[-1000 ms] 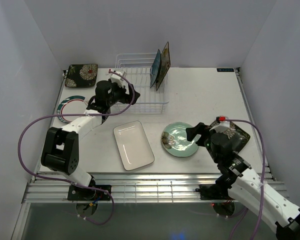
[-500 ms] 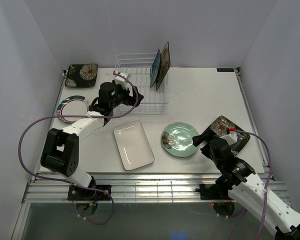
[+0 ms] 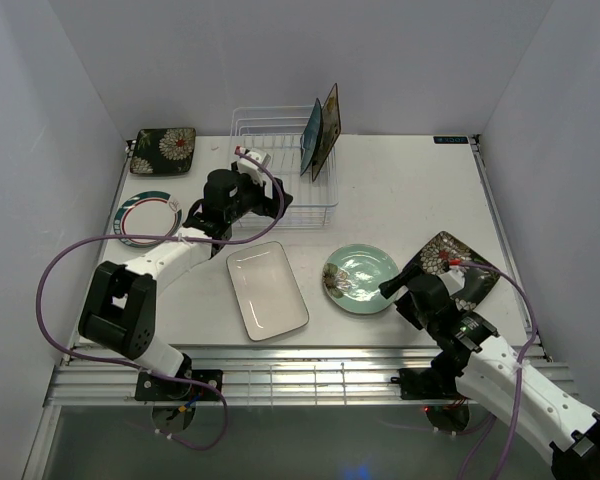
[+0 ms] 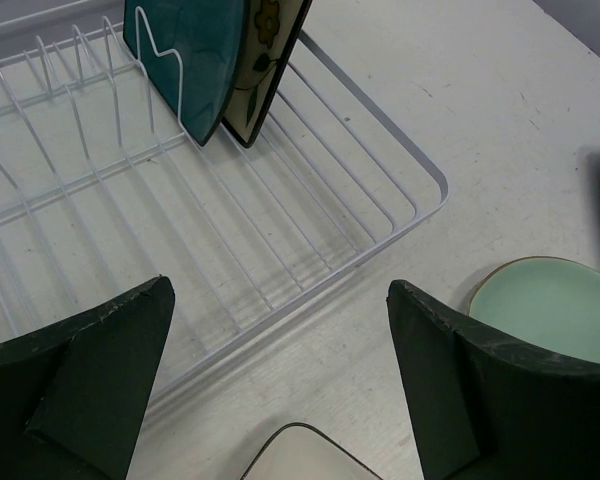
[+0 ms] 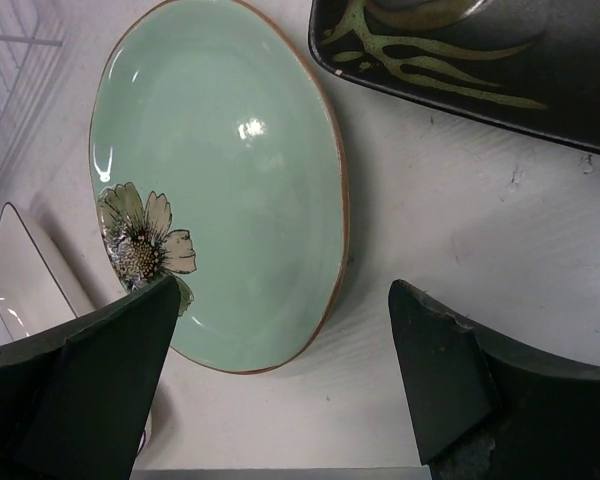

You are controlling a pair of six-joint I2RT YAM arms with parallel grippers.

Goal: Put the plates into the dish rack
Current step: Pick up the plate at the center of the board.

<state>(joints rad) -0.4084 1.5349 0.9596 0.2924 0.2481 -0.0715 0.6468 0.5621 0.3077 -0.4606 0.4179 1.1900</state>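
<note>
Our right gripper (image 5: 280, 300), jaws wide and empty, has the green plate (image 5: 220, 150) just ahead; we should straddle its rim squarely. Our left gripper (image 4: 280, 300) gapes empty too.

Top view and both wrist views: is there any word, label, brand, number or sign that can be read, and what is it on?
Small dark label at the far edge of the table: pale marks on it, too small to read.
No other lettering shows in any of the three views.
</note>
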